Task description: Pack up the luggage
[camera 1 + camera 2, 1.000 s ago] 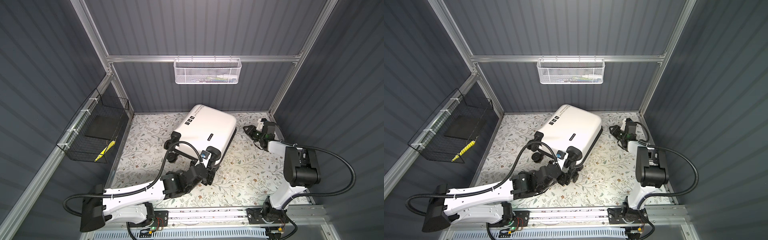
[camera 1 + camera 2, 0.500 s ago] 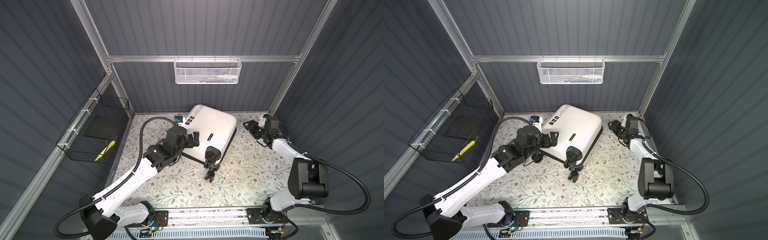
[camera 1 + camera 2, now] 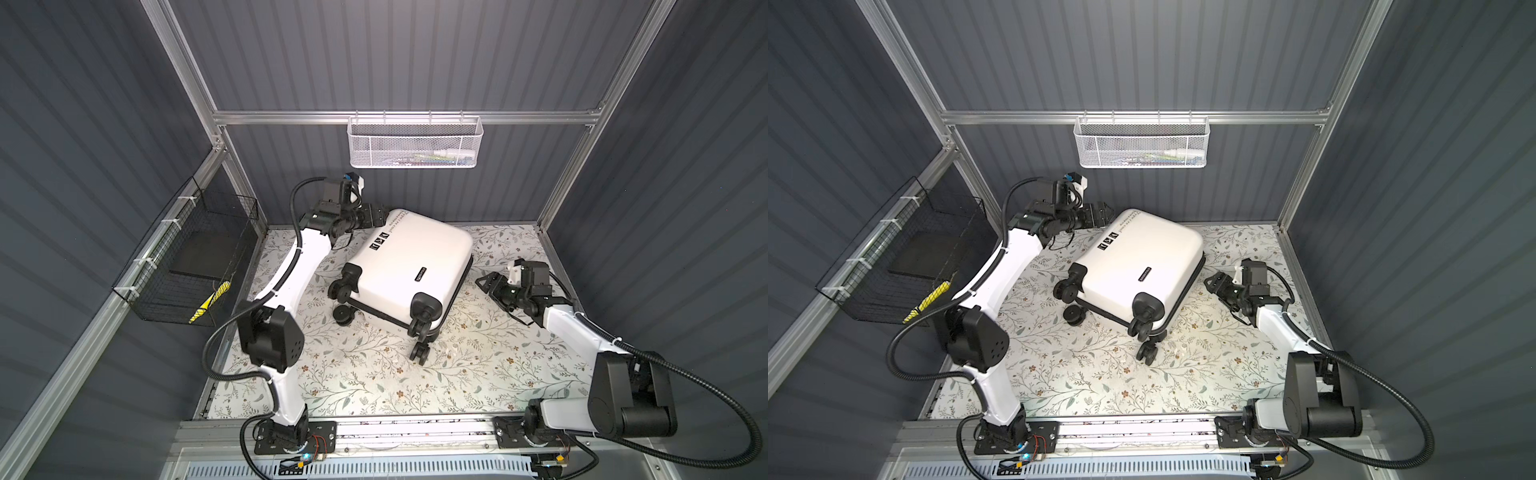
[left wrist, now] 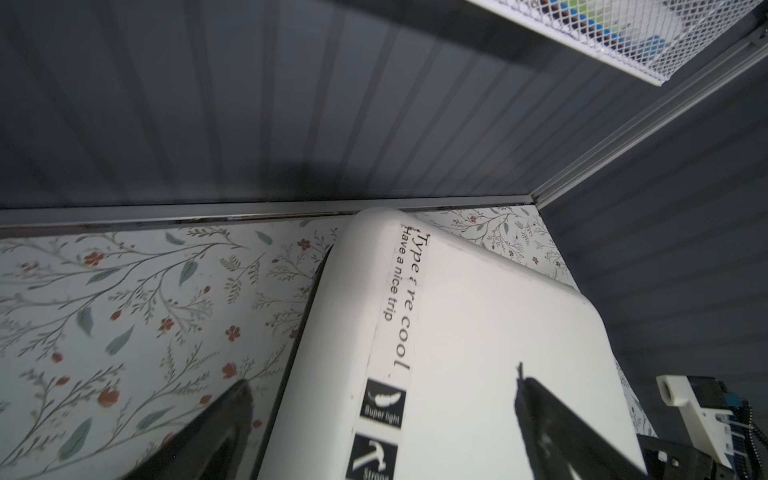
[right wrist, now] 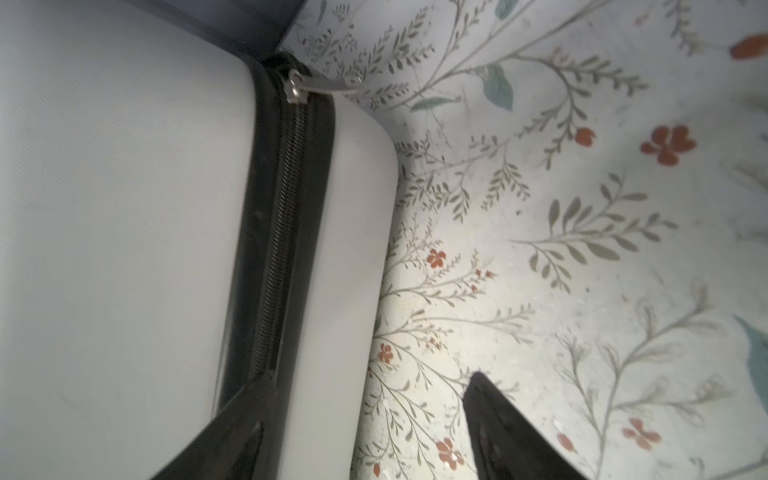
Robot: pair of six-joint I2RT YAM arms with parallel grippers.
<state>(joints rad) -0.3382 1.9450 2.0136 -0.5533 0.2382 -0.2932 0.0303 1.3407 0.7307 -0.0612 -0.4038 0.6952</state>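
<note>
Repositioning: your spread left gripper (image 3: pixel 380 216) reached the glossy white hard-shell suitcase (image 3: pixel 415 266) corner; right gripper (image 3: pixel 486 284) spread wider, empty; unzipping likely next.

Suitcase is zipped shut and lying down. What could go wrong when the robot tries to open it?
The left gripper stands open astride a glossy edge of the luggage; closing there, it may slip off. The zipper pull is a small flat tab beyond the right gripper, so a pinch could miss. Neither gripper holds the luggage, so a tug might slide it over the floral mat.
</note>
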